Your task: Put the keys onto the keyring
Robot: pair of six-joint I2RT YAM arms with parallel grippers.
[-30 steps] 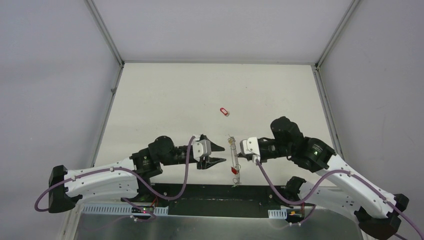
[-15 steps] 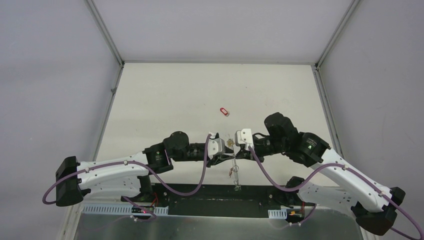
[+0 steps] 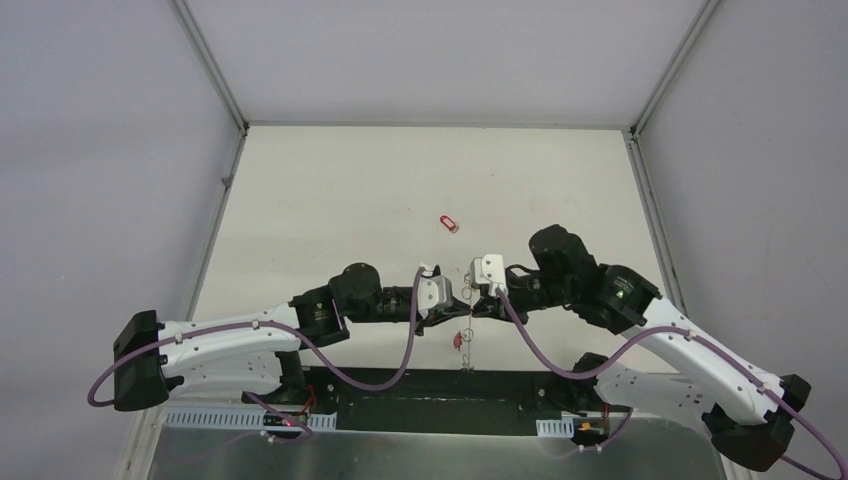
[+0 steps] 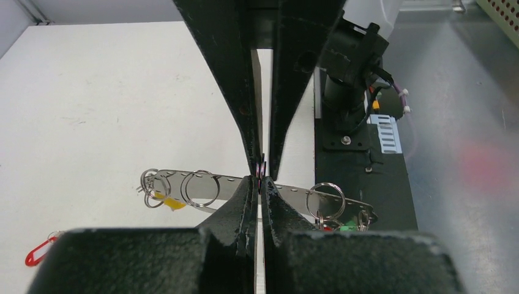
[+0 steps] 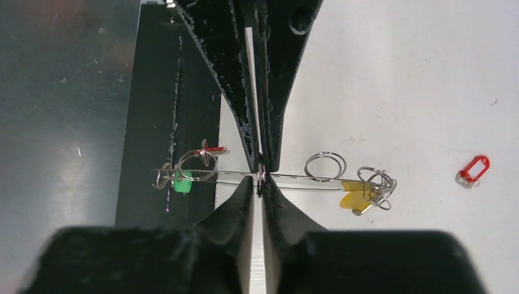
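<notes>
The keyring (image 4: 226, 187) is a long thin grey metal band, seen nearly edge on and held level above the table's near edge. Small wire loops hang on it, with a yellow-tagged key (image 4: 168, 202) at one end and green-tagged (image 5: 180, 182) and red-tagged (image 5: 211, 149) keys at the other. My left gripper (image 4: 261, 184) and right gripper (image 5: 259, 184) meet tip to tip at its middle (image 5: 294, 177), the left shut on it, the right just starting to open. A tiny ring sits edge-on between the tips. Another red-tagged key (image 3: 450, 222) lies loose on the white table, farther back.
Under the keyring's green end are the black base plate (image 4: 361, 177) and the right arm's mount, with bare steel beyond. The dark front rail (image 3: 430, 385) runs along the near edge. White walls close in the table's left, right and back sides.
My left gripper was open and apart from the keyring; it moved right up to it and shut. The right gripper turned a little, nearly in place, turning the keyring with it.
</notes>
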